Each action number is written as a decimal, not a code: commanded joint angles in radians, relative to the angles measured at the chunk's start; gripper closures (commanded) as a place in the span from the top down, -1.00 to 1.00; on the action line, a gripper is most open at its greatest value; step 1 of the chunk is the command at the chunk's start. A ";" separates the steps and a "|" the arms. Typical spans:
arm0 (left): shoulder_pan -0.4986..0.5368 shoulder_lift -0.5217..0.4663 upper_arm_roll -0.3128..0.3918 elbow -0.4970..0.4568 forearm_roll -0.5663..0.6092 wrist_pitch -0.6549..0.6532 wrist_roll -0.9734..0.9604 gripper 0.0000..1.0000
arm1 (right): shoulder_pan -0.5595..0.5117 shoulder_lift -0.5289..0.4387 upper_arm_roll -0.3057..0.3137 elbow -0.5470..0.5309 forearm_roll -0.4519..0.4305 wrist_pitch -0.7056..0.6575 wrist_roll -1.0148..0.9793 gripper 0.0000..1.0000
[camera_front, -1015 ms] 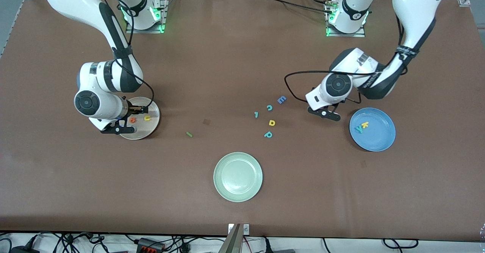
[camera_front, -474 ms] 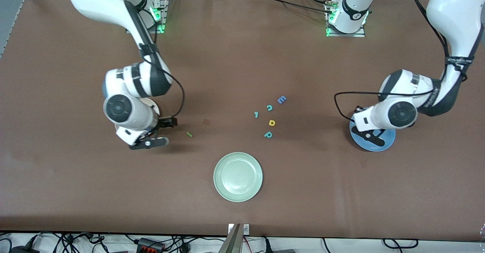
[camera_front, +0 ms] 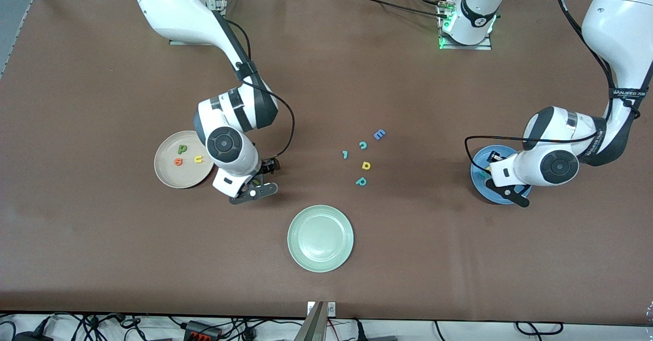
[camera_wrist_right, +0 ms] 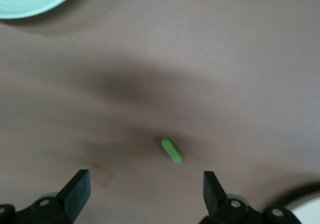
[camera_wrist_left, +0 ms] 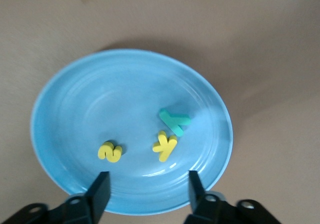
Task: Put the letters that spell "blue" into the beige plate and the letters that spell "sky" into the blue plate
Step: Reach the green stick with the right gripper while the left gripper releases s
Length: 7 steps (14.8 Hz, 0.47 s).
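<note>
Left end effector [camera_wrist_left: 145, 189] released over the blue plate [camera_wrist_left: 65, 109]; right end effector [camera_wrist_right: 145, 189] open over the green l [camera_wrist_right: 171, 150].

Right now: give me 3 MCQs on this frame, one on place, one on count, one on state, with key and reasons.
1. The thin green bar lies:
A. in the beige plate
B. on the table under the right pincer
C. in the pale green plate

2. Letters in the blue plate:
A. one
B. two
C. three

3. The left pincer is:
A. open and empty over the blue plate
B. shut on a letter
C. gripping the plate rim

Key: B, since the right wrist view shows the bar on bare table between the right pincer's fingers; C, since yellow s, yellow k and teal y lie inside; A, since its fingers stand apart, holding nothing.
</note>
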 commanded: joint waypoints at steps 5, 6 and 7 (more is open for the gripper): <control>-0.018 -0.051 -0.120 0.251 -0.020 -0.315 0.001 1.00 | -0.005 0.086 0.005 0.029 0.027 0.071 -0.034 1.00; -0.018 -0.051 -0.131 0.290 -0.043 -0.340 -0.008 1.00 | -0.005 0.086 0.020 0.027 0.022 0.069 -0.037 0.99; -0.019 -0.051 -0.135 0.327 -0.068 -0.351 -0.026 1.00 | -0.005 0.084 0.023 0.027 0.016 0.069 -0.043 0.96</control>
